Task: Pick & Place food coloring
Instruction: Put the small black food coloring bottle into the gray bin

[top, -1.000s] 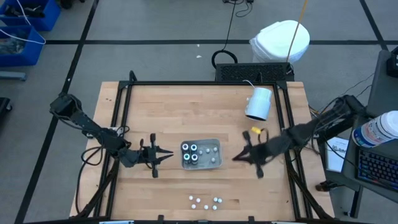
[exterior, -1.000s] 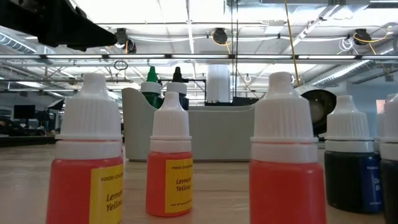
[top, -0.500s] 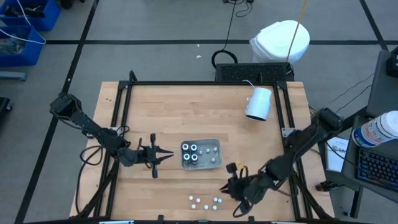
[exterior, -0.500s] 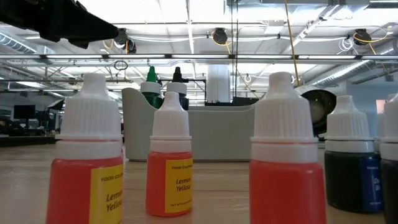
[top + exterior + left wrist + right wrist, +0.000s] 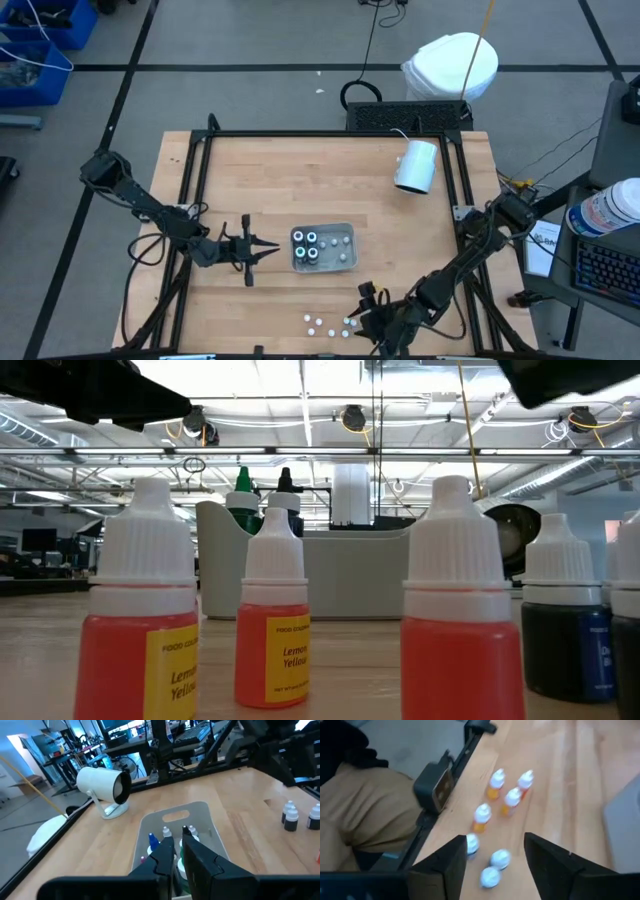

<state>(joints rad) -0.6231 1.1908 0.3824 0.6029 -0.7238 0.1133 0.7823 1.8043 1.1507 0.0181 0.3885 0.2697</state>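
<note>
White-capped food coloring bottles (image 5: 492, 840) stand loose just ahead of the right gripper (image 5: 492, 865), whose fingers are spread to straddle one, while the left gripper (image 5: 262, 252), fingers nearly together, waits beside the grey tray (image 5: 345, 262).

Both arms are dark, jointed and slender, black cables looping along them. Each hand (image 5: 262, 251) (image 5: 362, 312) ends in two tapering matte-black fingers (image 5: 445, 865).

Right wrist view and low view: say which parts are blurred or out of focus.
Right wrist view: the bottles on the table smear with motion blur, the nearest ones worst, seen between the right gripper's open fingers. Low view: the near yellow bottles are sharp enough to read; the ceiling lights behind glare white.
</note>
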